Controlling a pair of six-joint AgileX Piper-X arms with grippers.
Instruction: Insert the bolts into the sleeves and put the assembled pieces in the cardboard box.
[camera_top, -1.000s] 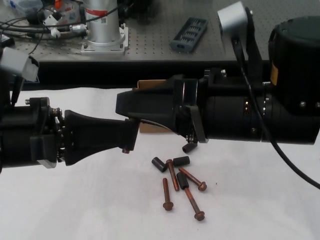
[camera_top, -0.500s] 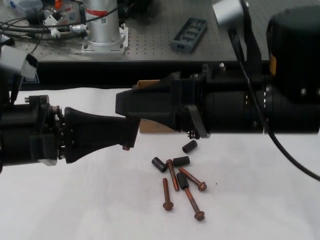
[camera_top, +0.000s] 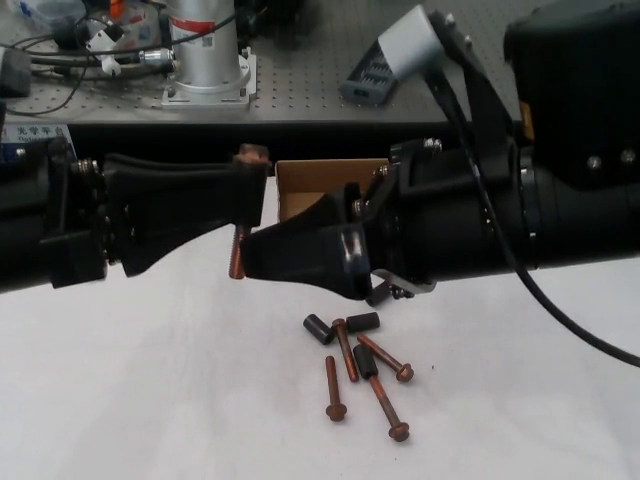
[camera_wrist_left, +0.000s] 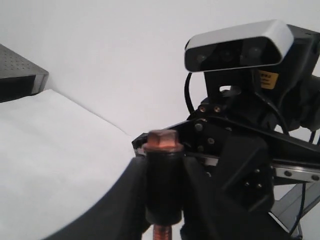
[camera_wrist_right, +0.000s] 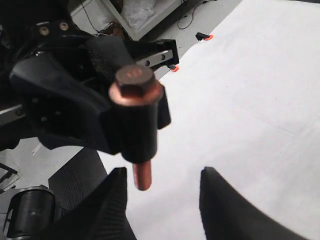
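Bolt (camera_wrist_left: 161, 141) in sleeve (camera_wrist_left: 163, 187), clamped in my left gripper (camera_top: 247, 200); right gripper (camera_wrist_right: 167, 200) open; next, I'd carry it over the box (camera_top: 305, 185).

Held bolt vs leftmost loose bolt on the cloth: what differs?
Held bolt sits inside a black sleeve; leftmost loose bolt is bare. Held bolt hangs head-up in the left tool, above the cloth; the loose bolt lies flat on it. Both are copper-coloured.
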